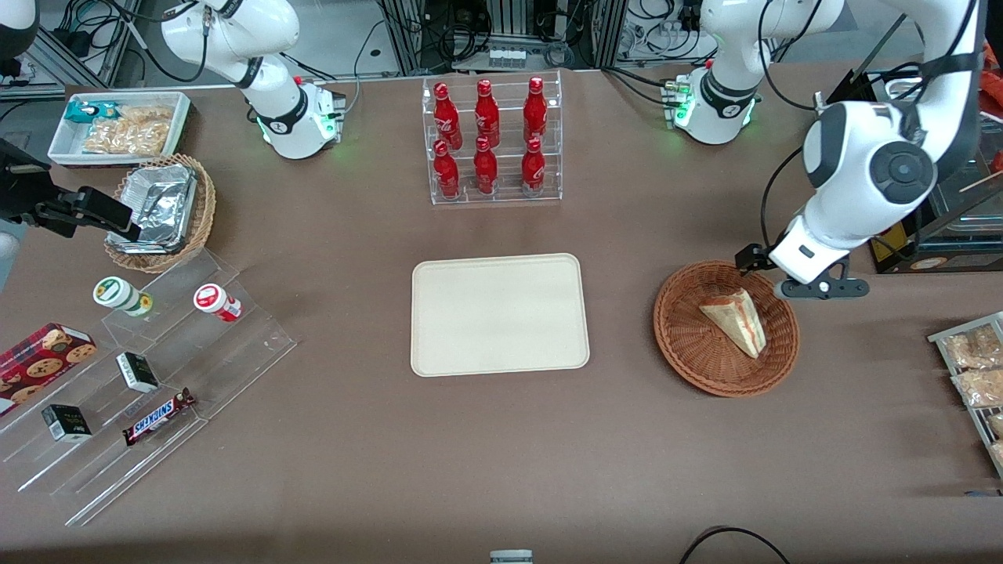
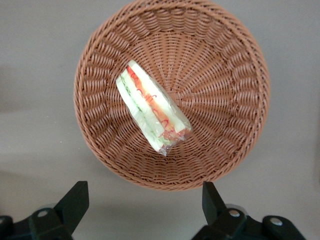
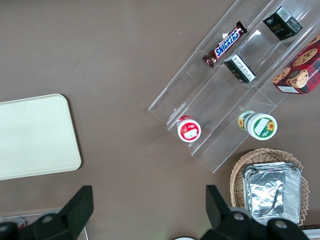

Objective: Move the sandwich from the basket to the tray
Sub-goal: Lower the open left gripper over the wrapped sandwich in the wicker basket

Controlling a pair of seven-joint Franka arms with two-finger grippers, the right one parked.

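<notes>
The approach to the pick looks to be the step in hand: the gripper (image 2: 145, 207) hangs above the basket (image 1: 689, 356), over the rim farthest from the front camera, its 2 fingers (image 2: 75, 200) spread wide and holding nothing. The sandwich (image 1: 736, 319) lies inside the basket, just off its middle, nearer the front camera than the gripper and below it, untouched. The next move likely calls for shifting over the wedge, then descending to straddle it. The tray (image 1: 499, 313) sits mid-table, bare.
</notes>
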